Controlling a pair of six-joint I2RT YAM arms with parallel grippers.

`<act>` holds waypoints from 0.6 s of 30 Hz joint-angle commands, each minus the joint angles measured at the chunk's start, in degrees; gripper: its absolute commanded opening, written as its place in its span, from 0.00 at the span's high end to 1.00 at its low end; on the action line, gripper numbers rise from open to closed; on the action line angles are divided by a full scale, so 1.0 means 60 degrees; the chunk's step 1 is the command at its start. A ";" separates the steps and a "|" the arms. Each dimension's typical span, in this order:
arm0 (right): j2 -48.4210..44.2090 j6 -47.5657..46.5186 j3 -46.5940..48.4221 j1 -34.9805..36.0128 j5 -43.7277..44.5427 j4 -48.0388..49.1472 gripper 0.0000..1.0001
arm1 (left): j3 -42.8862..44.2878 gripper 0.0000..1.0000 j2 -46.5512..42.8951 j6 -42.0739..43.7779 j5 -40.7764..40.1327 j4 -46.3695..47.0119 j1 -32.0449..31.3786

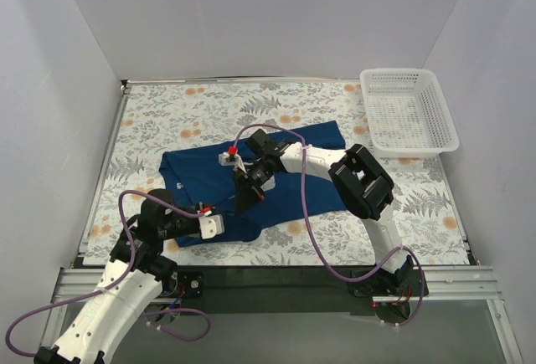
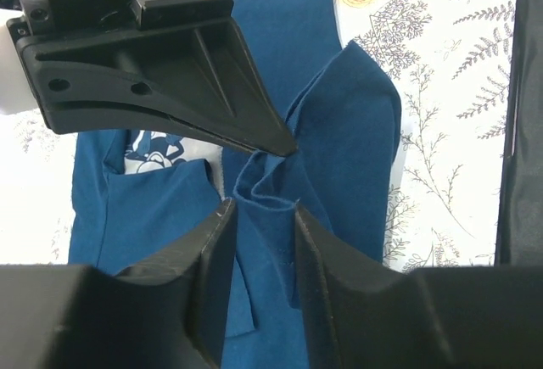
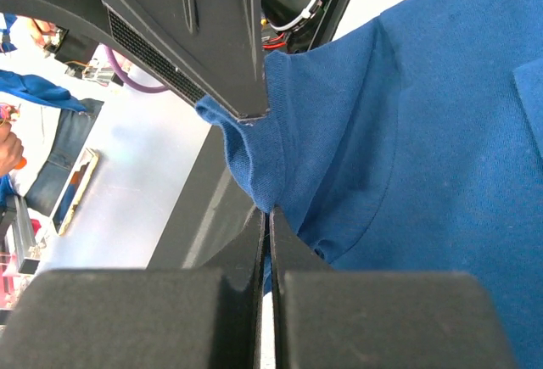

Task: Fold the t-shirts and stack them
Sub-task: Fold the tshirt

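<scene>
One navy t-shirt (image 1: 194, 173) lies spread and rumpled on the floral table cover; its pale print peeks out in the left wrist view (image 2: 157, 148). My right gripper (image 1: 248, 197) reaches across to the shirt's near edge and is shut on a raised fold of cloth (image 3: 254, 165), as the right wrist view (image 3: 270, 213) shows. My left gripper (image 1: 226, 222) meets it from the near left. Its jaws (image 2: 263, 208) stand a little apart with the same fold (image 2: 271, 191) loose between them. The right gripper's fingertip (image 2: 284, 144) touches the cloth just above.
A white lattice basket (image 1: 448, 130) stands at the back right corner. White walls close in the table on three sides. The right arm (image 1: 364, 182) stretches over the shirt's right half. A black rail (image 1: 276, 280) runs along the near edge.
</scene>
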 commanded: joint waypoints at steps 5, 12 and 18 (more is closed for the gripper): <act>-0.0022 0.0046 0.0192 -0.0069 -0.0339 0.0220 0.99 | 0.0034 0.90 0.0038 -0.0015 -0.0173 0.0129 -0.0056; -0.0767 -0.0393 -0.0174 -0.0229 0.0987 -0.0027 0.62 | 0.0253 1.00 -0.0006 -0.0045 -0.0027 -0.0149 -0.0056; -0.3211 -0.4065 -0.1080 -0.1194 0.4676 -0.2004 0.51 | 0.0312 1.00 -0.0123 0.0000 0.0178 -0.0588 -0.0056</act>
